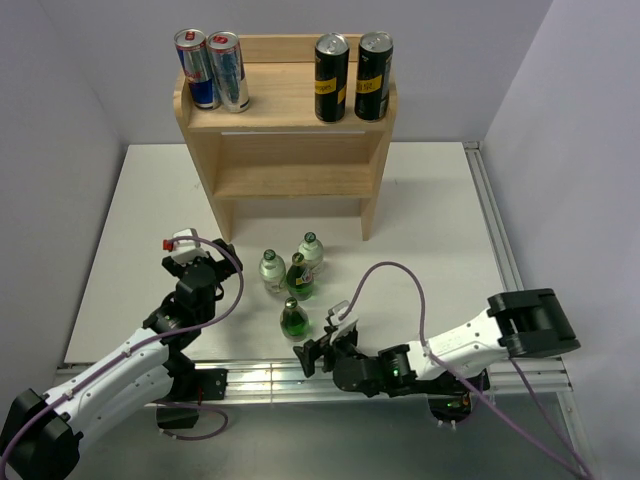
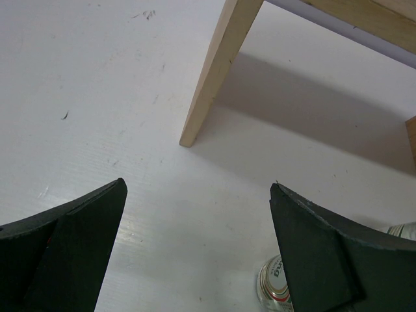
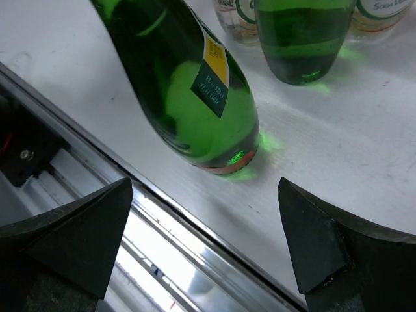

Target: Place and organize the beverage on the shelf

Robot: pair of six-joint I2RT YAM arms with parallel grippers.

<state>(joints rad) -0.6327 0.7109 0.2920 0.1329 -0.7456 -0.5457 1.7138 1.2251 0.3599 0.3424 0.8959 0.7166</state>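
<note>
The light-wood shelf (image 1: 285, 125) stands at the back of the table. Two blue-and-silver cans (image 1: 212, 70) and two black-and-yellow cans (image 1: 352, 76) stand on its top tier. Two green bottles (image 1: 298, 277) and two clear bottles (image 1: 271, 270) stand on the table in front of it. My right gripper (image 1: 318, 345) is open and empty, just right of the nearest green bottle (image 1: 293, 318), which shows large in the right wrist view (image 3: 188, 97) ahead of the open gripper (image 3: 205, 185). My left gripper (image 1: 188, 250) is open and empty, left of the bottles. In the left wrist view this gripper (image 2: 198, 188) faces the shelf's front left leg (image 2: 211, 78).
A clear bottle (image 2: 273, 286) shows beside my left gripper's right finger. The metal rail (image 3: 169, 260) along the table's near edge lies right under my right gripper. Grey walls close in the table at the left, back and right.
</note>
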